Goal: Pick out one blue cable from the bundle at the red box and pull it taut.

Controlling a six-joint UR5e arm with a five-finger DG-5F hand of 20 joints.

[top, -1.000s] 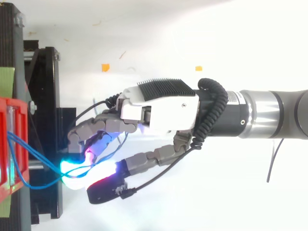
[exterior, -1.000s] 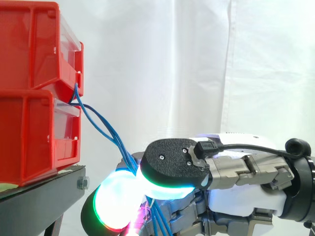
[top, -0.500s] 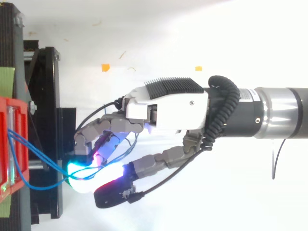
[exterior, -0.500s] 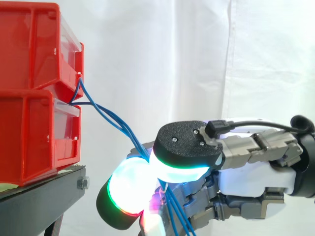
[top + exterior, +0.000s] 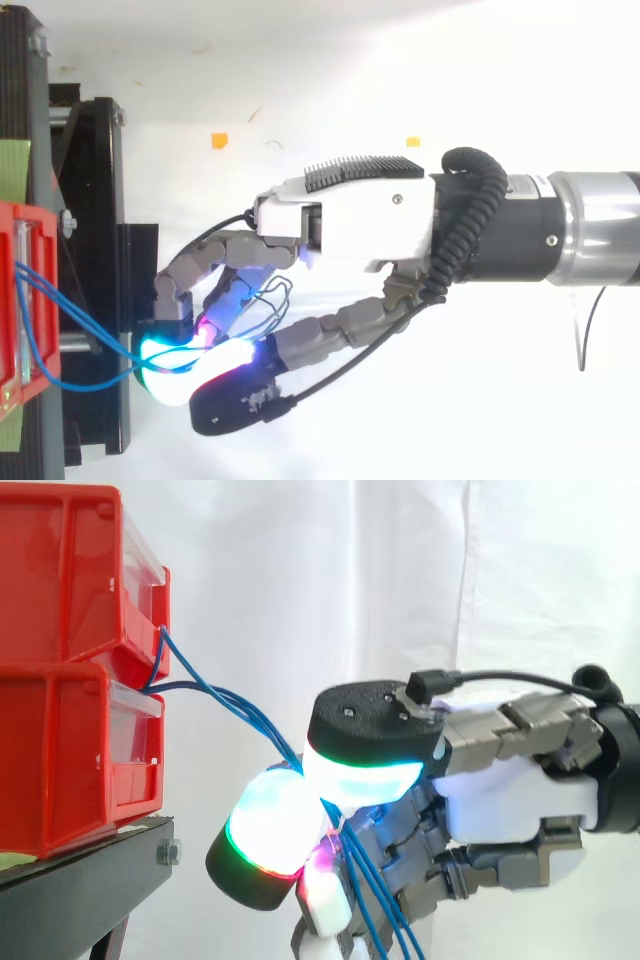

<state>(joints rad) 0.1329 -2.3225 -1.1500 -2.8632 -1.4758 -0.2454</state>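
White curtain (image 5: 400, 590) in soft folds at the back, black stand (image 5: 70, 905) low at the left with a bolt (image 5: 168, 853) at its corner and a green strip (image 5: 12, 168) on its top, two small orange marks (image 5: 219, 140) (image 5: 412, 142) well apart on the white floor (image 5: 420, 60).

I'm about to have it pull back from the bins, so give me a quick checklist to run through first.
1. Grip: hand pinches the blue cables between glowing pads: ok.
2. One cable singled out: several strands pass through the pinch: not ok.
3. Taut: cables bow toward the red bins: not ok.
4. Cable ends anchored inside bins: cannot tell.
5. Bins seated on the black stand: ok.
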